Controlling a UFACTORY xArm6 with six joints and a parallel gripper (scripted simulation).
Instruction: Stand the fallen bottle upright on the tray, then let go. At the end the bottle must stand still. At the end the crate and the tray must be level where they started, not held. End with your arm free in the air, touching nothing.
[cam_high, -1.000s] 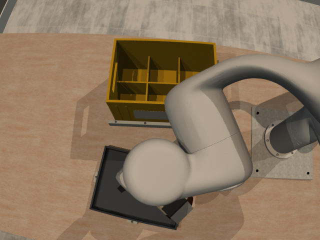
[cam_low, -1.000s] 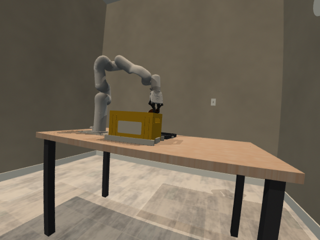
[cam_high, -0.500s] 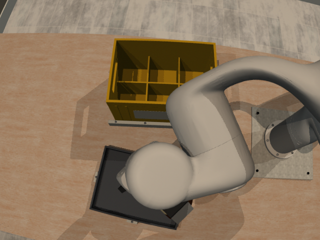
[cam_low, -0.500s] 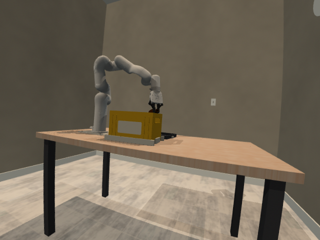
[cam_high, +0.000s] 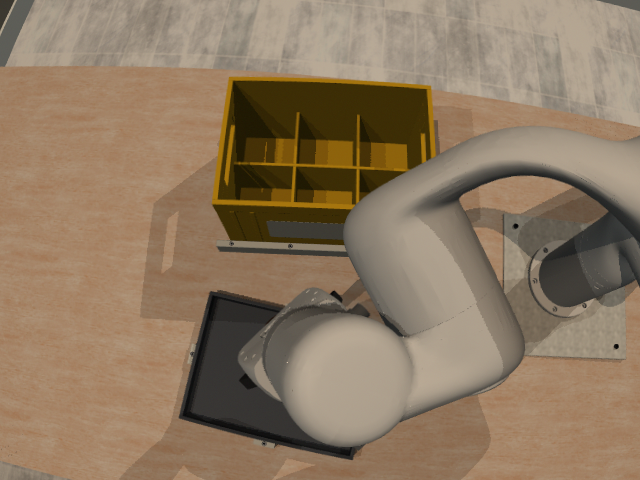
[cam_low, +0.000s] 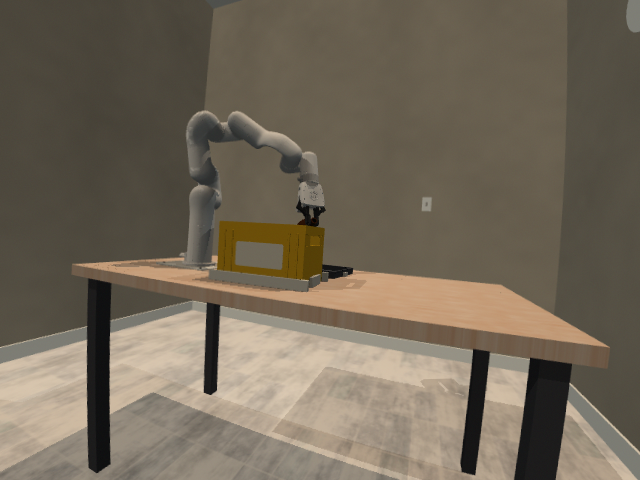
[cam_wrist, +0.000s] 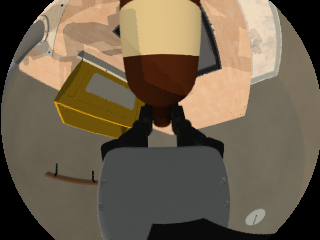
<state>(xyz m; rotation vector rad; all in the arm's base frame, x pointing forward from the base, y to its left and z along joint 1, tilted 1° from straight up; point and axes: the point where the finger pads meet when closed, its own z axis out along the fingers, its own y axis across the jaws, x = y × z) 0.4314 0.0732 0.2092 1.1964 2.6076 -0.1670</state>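
One gripper (cam_wrist: 160, 122), two dark fingers pinched on the neck of one brown bottle (cam_wrist: 160, 47) with a cream label band; jaws partly closed and stopped by the neck, so the bottle is held. In the wrist view the bottle body runs crosswise to the fingers, passing in front of the camera, which reads as still tilted in a neck grasp, likely the sensible hold for setting it on its base. Bottle is off the surface, carried above the one dark tray (cam_high: 217, 330); in the top view the wrist and forearm cover the tray's right half at lower centre of the frame and hide the bottle entirely. Exterior view shows the gripper (cam_low: 310, 215) above the far end of the one yellow crate (cam_low: 268, 250), a speck of brown at the fingertips, tray (cam_low: 338, 269) low on the table just right of the crate. Crate sits at upper centre in the top view, six compartments counted, two rows of three, all looking vacant; a grey strip runs along its near side. One arm, one grey base plate (cam_high: 610, 351) at right. Judgement: transport done or nearly so; lowering and release not yet done.
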